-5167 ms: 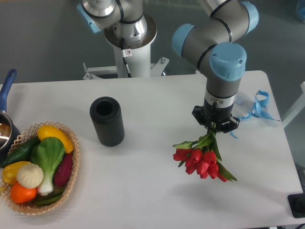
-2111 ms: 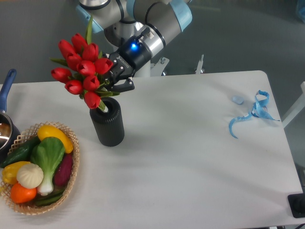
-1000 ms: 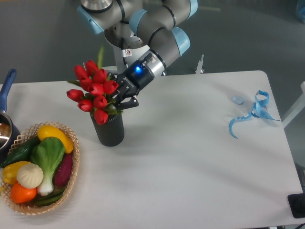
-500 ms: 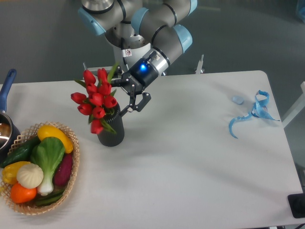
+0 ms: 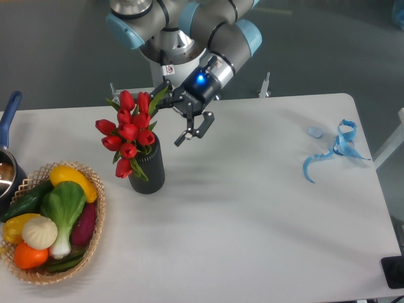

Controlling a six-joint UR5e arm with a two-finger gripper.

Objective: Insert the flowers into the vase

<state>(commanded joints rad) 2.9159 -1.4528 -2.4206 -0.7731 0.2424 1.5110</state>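
Note:
The red tulip flowers (image 5: 128,134) stand with their stems inside the black ribbed vase (image 5: 151,173) on the left half of the table, the buds leaning out to the left over its rim. My gripper (image 5: 175,113) is open and empty, up and to the right of the bunch. One finger (image 5: 163,95) lies near the top leaves and the other finger (image 5: 192,131) hangs right of the vase. It holds nothing.
A wicker basket (image 5: 95,237) of toy vegetables sits at the front left. A pot with a blue handle (image 5: 7,120) is at the left edge. A blue ribbon (image 5: 334,150) lies at the right of the white table (image 5: 252,221).
The gripper carried the tulips from the right side over to the vase, lowered the stems in, then opened and drew back up and right. The bunch settled in the vase.

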